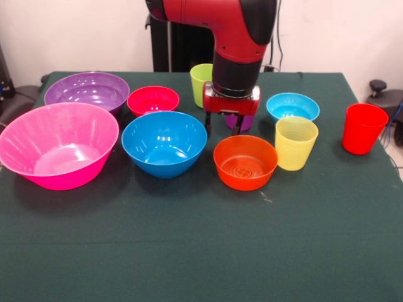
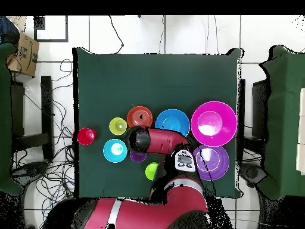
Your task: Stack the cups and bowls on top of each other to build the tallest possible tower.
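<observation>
All cups and bowls stand apart on the green table (image 1: 189,251); nothing is stacked. My gripper (image 1: 221,124) is open and empty, and hangs low just in front of the translucent purple cup (image 1: 244,121), which it partly hides. The lime green cup (image 1: 200,83) is behind it, the orange bowl (image 1: 245,162) in front. The yellow cup (image 1: 296,143), light blue bowl (image 1: 293,106) and red cup (image 1: 363,128) stand to the right. The blue bowl (image 1: 164,143), small red bowl (image 1: 153,100), purple bowl (image 1: 87,90) and pink bowl (image 1: 58,144) stand to the left.
In the overhead view my arm (image 2: 167,143) covers the small red bowl, and the purple cup (image 2: 138,157) shows beside the wrist. Cables and dark chairs (image 2: 24,119) ring the table.
</observation>
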